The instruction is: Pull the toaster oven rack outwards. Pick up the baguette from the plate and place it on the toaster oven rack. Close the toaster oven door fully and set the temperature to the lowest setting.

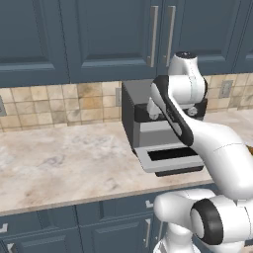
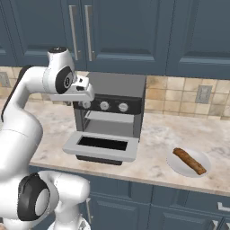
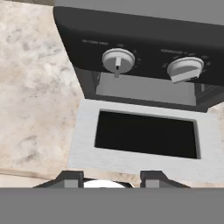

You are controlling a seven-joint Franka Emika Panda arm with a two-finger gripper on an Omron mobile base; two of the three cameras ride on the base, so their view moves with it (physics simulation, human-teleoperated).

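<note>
Glossy white arm (image 1: 217, 148) with rounded segments, black joint bands; claw (image 3: 111, 177) fingertips seemingly dark grey.

Home kitchen, rendered. Shown by: dark blue wall cabinets (image 2: 126, 31) with long metal handles, matching base cabinets (image 1: 59, 230), beige marbled counter (image 1: 59, 163), tan tiled backsplash (image 1: 49, 104) with wall outlet (image 2: 203, 94), toaster oven (image 2: 112, 108) set near backsplash.

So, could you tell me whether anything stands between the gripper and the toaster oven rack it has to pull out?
Nothing visible does. The toaster oven door lies folded down flat, leaving the front open, and the toaster oven rack sits inside behind it. The gripper hovers above the door's front edge, holding nothing.
</note>
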